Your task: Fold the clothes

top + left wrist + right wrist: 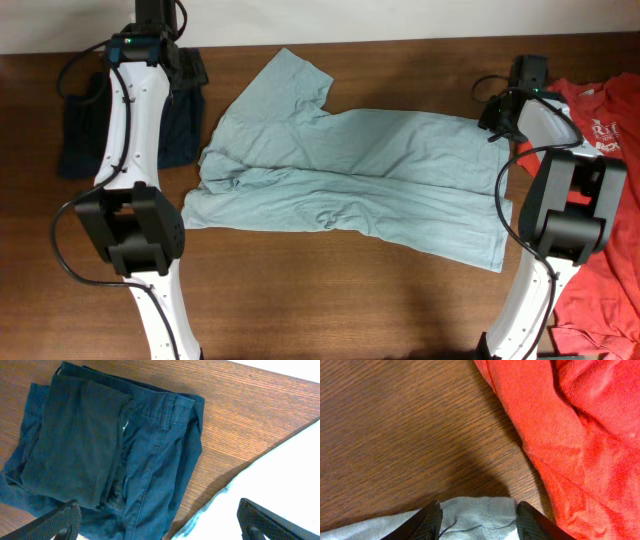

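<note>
A pale grey-blue T-shirt (350, 170) lies spread across the middle of the wooden table, partly folded lengthwise. My right gripper (495, 118) is at its far right corner. In the right wrist view that gripper (479, 507) stands open, with the shirt corner (475, 517) lying wrinkled between its fingers. A red-orange T-shirt (600, 200) lies just to the right (580, 420). My left gripper (190, 68) is at the far left. It hangs wide open (159, 512) over folded dark navy clothes (100, 435), with the grey-blue shirt's edge (280, 475) to its right.
The navy pile (80, 130) lies at the table's far left, beside the left arm (135, 110). The red-orange shirt lies on the table's right side under the right arm (565, 200). Bare wood (330, 290) shows along the front.
</note>
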Controlling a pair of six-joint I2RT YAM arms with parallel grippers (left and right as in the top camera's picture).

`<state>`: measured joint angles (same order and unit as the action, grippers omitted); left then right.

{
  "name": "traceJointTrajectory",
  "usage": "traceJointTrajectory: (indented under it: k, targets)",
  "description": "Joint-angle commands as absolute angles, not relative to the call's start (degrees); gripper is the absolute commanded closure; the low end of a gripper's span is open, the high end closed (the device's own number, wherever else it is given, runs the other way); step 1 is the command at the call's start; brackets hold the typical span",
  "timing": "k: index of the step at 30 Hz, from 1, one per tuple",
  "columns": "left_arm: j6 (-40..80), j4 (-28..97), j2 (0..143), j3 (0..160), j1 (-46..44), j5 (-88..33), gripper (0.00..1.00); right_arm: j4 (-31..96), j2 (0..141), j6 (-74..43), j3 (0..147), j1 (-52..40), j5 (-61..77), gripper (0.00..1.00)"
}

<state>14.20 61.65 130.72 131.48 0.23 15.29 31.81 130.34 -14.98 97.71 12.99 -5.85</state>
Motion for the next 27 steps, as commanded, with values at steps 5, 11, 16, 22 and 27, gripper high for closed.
traceJointTrajectory:
  k: [5,11,16,22,27]
  targets:
    - [14.50,61.76,128.88,132.42,0.23,15.73,0.01,32.60,130.89,-15.31,97.03,13.10,-4.71,0.48]
    - [14.50,61.73,128.88,132.42,0.19,15.73,0.01,32.73,130.89,-15.29,97.03,13.10,-4.73,0.63]
    - [14.52,61.73,128.88,132.42,0.19,15.73,0.01,32.73,130.89,-15.29,97.03,13.17,-4.80,0.86]
    - [14.52,61.73,128.88,132.42,0.16,15.73,0.01,32.99,130.89,-15.29,97.03,13.15,-5.15,0.96]
    - [14.50,61.76,128.88,132.42,0.16,15.73,0.01,34.00,130.89,-15.33,97.03,13.15,-5.13,0.96]
